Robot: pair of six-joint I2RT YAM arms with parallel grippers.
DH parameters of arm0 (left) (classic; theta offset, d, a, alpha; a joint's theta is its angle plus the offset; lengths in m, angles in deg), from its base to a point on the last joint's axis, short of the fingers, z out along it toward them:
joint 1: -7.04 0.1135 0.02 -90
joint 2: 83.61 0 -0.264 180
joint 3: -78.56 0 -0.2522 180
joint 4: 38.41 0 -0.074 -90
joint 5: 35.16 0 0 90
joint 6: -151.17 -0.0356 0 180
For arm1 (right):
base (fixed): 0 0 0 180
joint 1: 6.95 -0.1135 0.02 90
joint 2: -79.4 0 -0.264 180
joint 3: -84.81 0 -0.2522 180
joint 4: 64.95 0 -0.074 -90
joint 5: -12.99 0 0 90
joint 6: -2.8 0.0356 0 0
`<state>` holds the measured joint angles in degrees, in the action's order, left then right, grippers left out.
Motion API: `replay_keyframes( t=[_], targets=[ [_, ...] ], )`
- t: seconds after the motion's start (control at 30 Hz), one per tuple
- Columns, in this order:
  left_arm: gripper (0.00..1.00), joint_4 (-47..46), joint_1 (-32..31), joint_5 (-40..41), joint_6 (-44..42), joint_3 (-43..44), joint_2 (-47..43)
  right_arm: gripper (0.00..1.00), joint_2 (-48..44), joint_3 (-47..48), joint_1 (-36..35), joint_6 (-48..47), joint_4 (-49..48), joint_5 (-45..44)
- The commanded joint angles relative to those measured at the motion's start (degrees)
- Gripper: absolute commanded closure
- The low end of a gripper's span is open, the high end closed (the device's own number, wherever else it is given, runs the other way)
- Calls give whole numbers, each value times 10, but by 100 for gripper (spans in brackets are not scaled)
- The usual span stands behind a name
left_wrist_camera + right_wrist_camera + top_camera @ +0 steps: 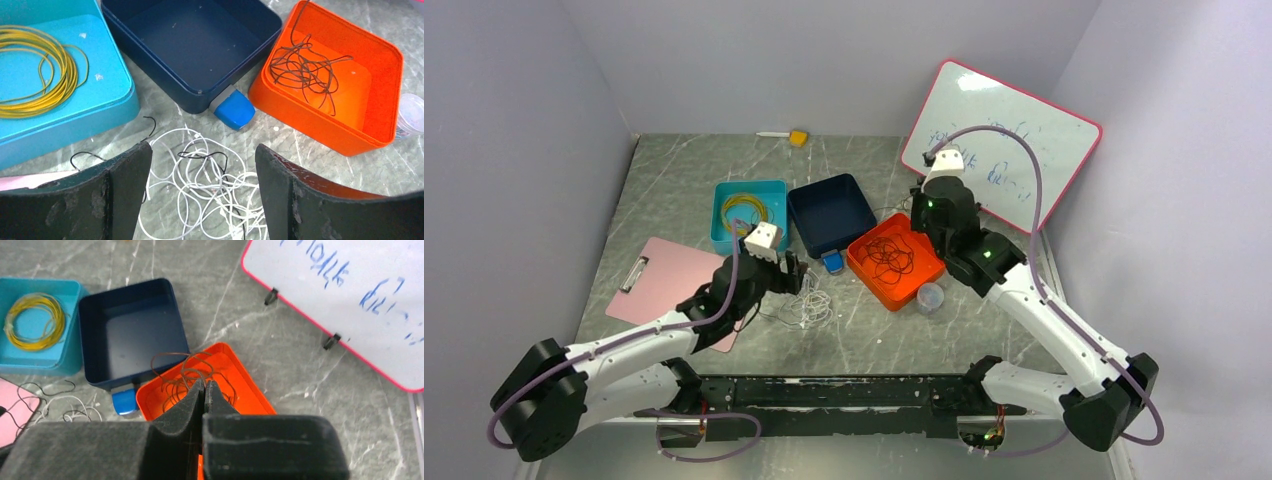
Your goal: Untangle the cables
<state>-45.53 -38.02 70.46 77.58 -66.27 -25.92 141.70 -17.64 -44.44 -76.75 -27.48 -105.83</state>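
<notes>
White cables (200, 195): thin floppy loops in one loose heap on the grey marbled table (674, 180), a few fine black strands mixed in, just in front of the navy tray (200, 45) and teal tray (75, 130). Left gripper (202, 150) hangs over the heap, matte black fingers spread wide, nothing between them. Bare tabletop on the heap's near side and to its right. Trays are smooth plastic, square, with rounded corners. The teal one holds a yellow wire coil (35, 70). Orange tray (320, 120) holds the dark brown cable (305, 70), a wiry scribble. Right gripper (204, 385) is above it, dark padded fingers pressed together on one strand. Blue block (232, 110) sits at the navy tray's corner.
</notes>
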Motion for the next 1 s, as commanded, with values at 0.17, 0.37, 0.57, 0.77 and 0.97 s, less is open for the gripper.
replay_keyframes(
  t=[0.17,0.37,0.57,0.77,0.97],
  targets=[
    [19,81,3,31,41,54,26,100,8,-79,66,99,44,53],
    [20,93,3,38,67,55,32,100,-18,-94,88,121,93,23],
    [20,100,3,39,76,69,62,100,-20,-105,90,134,122,41],
    [21,112,3,36,79,85,85,100,33,-122,106,116,91,102],
    [21,127,3,42,90,83,81,100,91,-128,109,90,40,144]
  ],
)
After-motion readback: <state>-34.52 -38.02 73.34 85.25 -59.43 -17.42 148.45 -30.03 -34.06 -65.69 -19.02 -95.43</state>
